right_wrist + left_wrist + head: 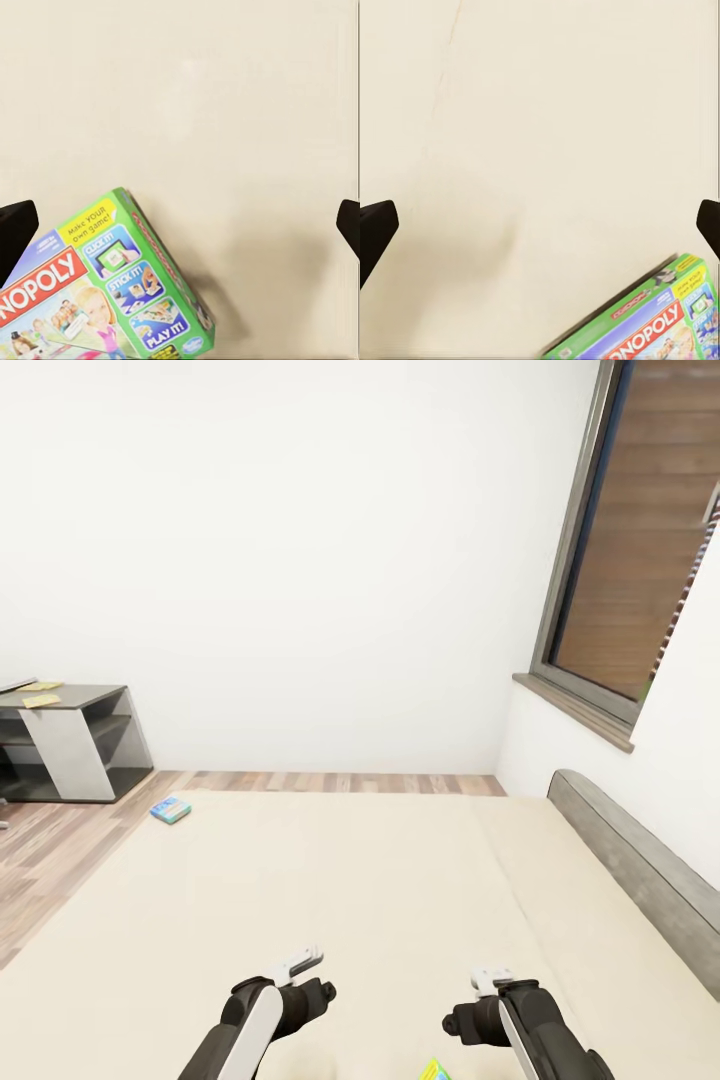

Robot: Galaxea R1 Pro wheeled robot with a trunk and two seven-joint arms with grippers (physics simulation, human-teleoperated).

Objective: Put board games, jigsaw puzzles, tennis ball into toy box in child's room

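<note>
Hovering over the bed (pixel 380 900), my left gripper (pixel 540 225) and right gripper (pixel 180 225) both hang spread wide, holding nothing. Monopoly box (pixel 97 292) lies flat on the mattress below and between them; blue game box (pixel 171 810) rests at the bed's far left edge.

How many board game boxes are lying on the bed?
2: the small blue box near the bed's far left edge, and the Monopoly box between the two arms, near the camera.

The Monopoly box (pixel 105 292) is cut off at picture edges.
</note>
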